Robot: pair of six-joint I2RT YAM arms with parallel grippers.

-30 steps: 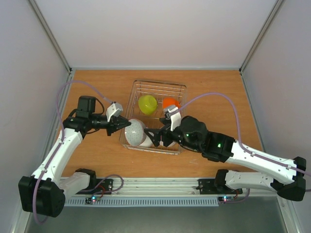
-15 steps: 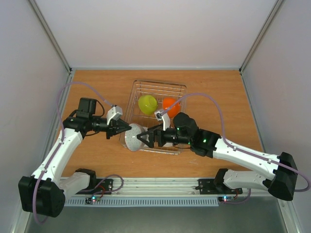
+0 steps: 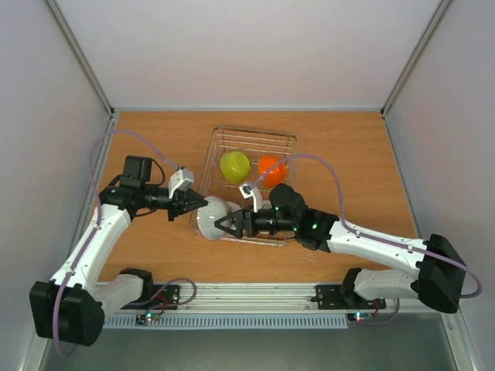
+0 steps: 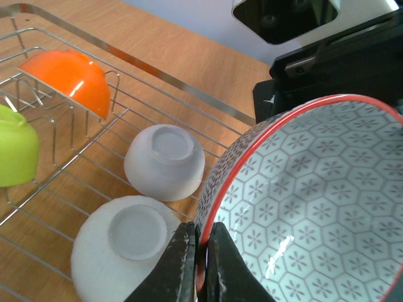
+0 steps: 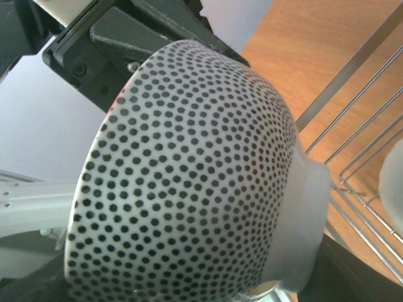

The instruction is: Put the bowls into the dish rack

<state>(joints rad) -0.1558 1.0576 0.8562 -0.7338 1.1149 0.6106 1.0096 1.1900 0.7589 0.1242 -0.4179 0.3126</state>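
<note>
Since half a second ago my right arm (image 3: 371,243) has stretched further toward the left of the overhead frame, bringing my right gripper (image 3: 226,224) up to the foot of the patterned bowl (image 3: 207,219). My left arm (image 3: 100,232) has hardly shifted.

The wooden table (image 3: 348,154) fills the middle of that view, boxed in by pale walls (image 3: 247,46), with a metal rail (image 3: 247,294) along the bottom where my bases sit. My right arm lies long and low from the lower right corner to the centre, crossing the bottom edge of the dish rack (image 3: 255,133). My left arm rises from the lower left, bends at mid-left and points rightward.

The rack sits centre frame. The lime-yellow bowl (image 3: 234,165) and orange bowl (image 3: 271,165) lean side by side in its upper half. In the left wrist view, one white bowl (image 4: 165,160) and another white bowl (image 4: 126,242) lie upside down on its wires.

The patterned bowl hangs tipped on edge at the rack's lower left corner, between my left gripper (image 3: 195,205) and the right one. My left fingers (image 4: 182,264) are clamped on its red rim. My right fingers sit by its dotted underside, and I cannot tell whether they press it.
</note>
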